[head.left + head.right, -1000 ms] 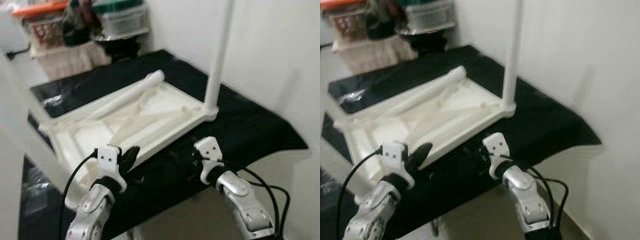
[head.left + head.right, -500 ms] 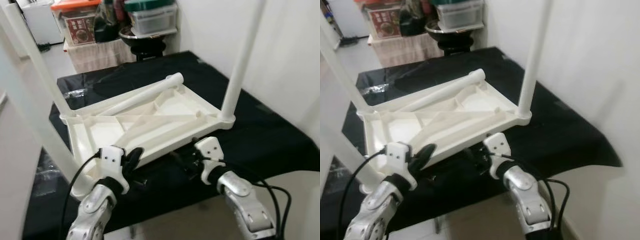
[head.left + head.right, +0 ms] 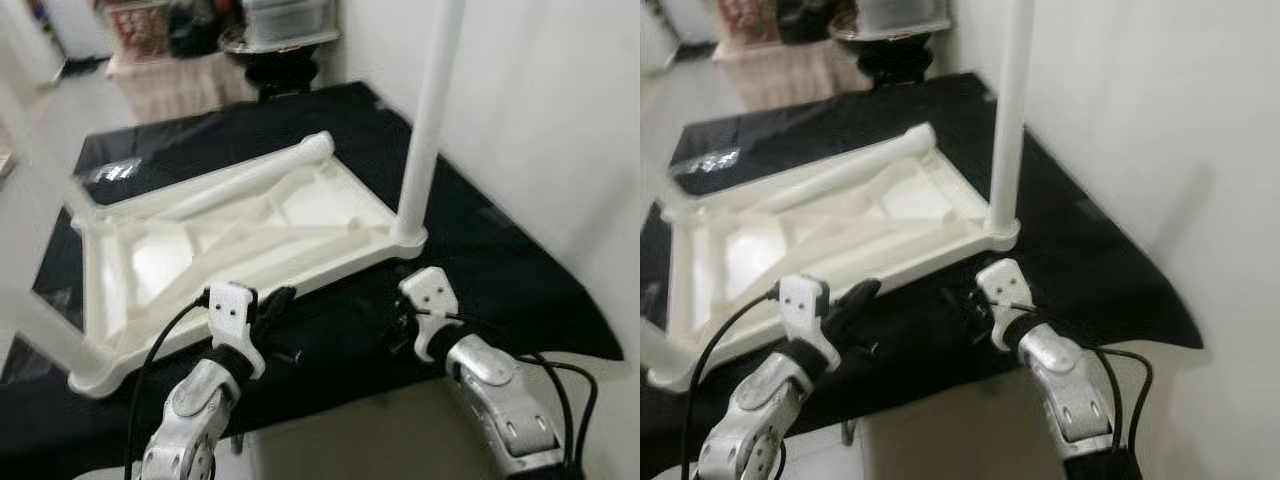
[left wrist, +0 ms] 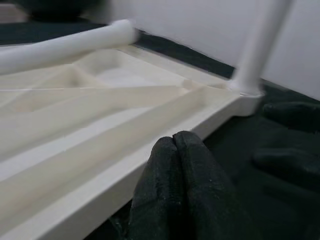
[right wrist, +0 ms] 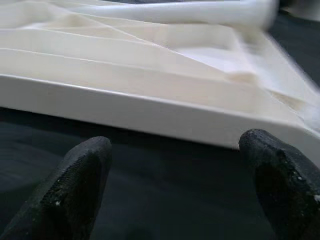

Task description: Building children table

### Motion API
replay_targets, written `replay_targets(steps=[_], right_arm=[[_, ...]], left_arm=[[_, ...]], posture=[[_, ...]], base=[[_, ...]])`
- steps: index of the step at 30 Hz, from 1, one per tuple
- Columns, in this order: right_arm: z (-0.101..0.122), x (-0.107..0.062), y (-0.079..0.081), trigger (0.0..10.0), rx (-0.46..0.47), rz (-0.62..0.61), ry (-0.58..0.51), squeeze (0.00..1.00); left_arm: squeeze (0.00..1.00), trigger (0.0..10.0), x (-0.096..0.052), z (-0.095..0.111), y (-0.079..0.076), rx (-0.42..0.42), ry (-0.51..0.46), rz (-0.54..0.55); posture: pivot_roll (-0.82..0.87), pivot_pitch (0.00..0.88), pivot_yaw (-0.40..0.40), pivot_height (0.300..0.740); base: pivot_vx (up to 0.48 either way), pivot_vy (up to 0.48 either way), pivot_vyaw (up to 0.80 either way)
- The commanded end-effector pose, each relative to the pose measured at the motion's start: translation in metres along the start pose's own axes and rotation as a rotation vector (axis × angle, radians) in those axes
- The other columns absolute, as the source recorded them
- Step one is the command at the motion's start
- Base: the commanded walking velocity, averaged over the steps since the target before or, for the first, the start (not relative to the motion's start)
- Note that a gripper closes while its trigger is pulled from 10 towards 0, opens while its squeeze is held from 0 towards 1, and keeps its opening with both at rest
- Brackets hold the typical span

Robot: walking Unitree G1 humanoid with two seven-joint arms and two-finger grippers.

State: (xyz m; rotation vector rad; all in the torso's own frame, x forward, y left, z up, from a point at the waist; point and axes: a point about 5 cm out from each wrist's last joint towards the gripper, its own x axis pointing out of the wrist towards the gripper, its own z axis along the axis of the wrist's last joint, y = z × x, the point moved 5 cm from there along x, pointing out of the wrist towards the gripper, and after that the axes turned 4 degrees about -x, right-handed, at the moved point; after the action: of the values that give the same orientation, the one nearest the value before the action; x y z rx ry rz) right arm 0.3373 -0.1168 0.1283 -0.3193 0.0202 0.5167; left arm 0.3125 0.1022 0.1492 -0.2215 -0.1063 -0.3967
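A white plastic tabletop lies upside down on a black-covered table. One white leg stands upright in its near right corner. Another leg lies along its far rim, and a blurred upright leg rises at the left. My left gripper is shut with nothing in it, its tips just short of the tabletop's near rim. My right gripper is open and faces the same rim near the upright leg, low over the black cloth.
A white wall runs close along the right side of the table. Storage boxes and a dark round stand sit behind the far end. Open floor lies to the far left. The table's front edge is just beneath my wrists.
The head camera has swung, so the whole scene sits differently in view. Both grippers have moved to the right along the tabletop's near rim.
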Motion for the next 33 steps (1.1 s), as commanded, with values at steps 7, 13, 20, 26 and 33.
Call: replay_targets(steps=[7,13,20,26,33], right_arm=[[0.010,0.006,0.008,10.0,-0.012,0.076,-0.022,0.00],[0.026,0.016,-0.018,10.0,-0.219,0.120,0.009,0.00],[0.049,0.023,-0.034,10.0,-0.433,0.214,0.029,0.00],[0.049,0.031,-0.034,10.0,-0.485,0.352,0.131,0.00],[0.038,0.050,-0.040,10.0,-0.427,0.446,0.310,0.00]], left_arm=[[0.00,10.0,-0.007,-0.008,0.001,0.046,0.050,-0.024],[0.00,10.0,-0.012,-0.010,-0.002,0.048,0.072,-0.025],[0.00,10.0,-0.018,-0.013,-0.009,0.055,0.102,-0.033],[0.00,10.0,-0.022,-0.015,-0.004,0.052,0.102,0.021],[0.00,10.0,-0.030,-0.015,-0.006,0.055,0.106,0.042]], posture=[[-0.07,0.132,0.026,0.740],[-0.07,0.128,0.031,0.740],[-0.06,0.129,0.028,0.740],[-0.04,0.138,0.019,0.740],[-0.02,0.167,0.009,0.740]], base=[[0.000,0.000,0.80],[0.000,0.000,0.15],[0.000,0.000,0.00],[0.000,0.000,0.00],[0.000,0.000,0.00]])
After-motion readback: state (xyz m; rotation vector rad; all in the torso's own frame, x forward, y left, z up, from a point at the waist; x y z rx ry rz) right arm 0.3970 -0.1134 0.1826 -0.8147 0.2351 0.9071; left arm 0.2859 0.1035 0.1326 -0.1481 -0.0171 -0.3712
